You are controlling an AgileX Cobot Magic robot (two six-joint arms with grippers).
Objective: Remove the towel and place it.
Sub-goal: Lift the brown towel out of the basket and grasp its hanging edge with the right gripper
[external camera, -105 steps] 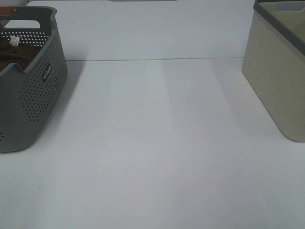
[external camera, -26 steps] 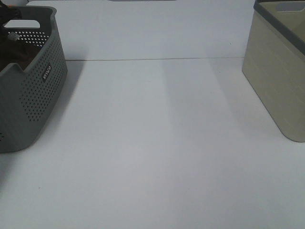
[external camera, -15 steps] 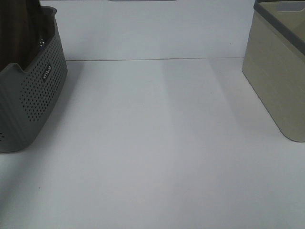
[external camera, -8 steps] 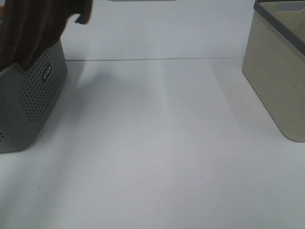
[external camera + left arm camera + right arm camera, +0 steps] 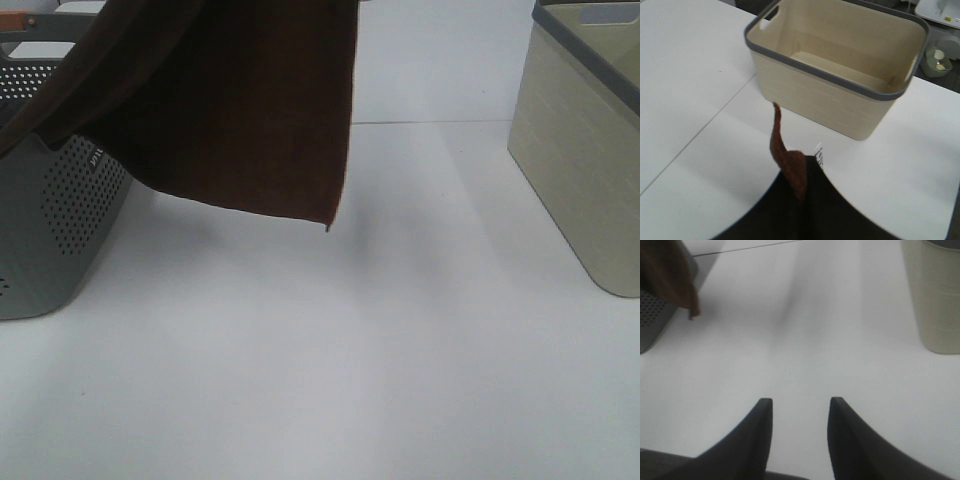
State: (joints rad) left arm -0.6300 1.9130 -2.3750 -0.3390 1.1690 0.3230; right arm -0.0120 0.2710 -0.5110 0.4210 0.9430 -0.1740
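Above worktop (image 5: 400, 350): towel (image 5: 250, 110) is hanging, draping over basket (image 5: 60, 220);
Left gripper: unseen, clamping towel's top;
Right gripper (image 5: 797, 410): hovering empty, jaws apart;
Handling: limp, light, swaying; hemmed corner is offering best hold

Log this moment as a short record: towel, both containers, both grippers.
towel: dark brown, hanging in the air at the left; its lower corner looks clear of the table
grey basket: far left, partly behind the towel
beige bin: far right, nothing inside
left gripper: shut on the towel, fingers hidden by cloth
right gripper: fingers apart, nothing between them, above bare table
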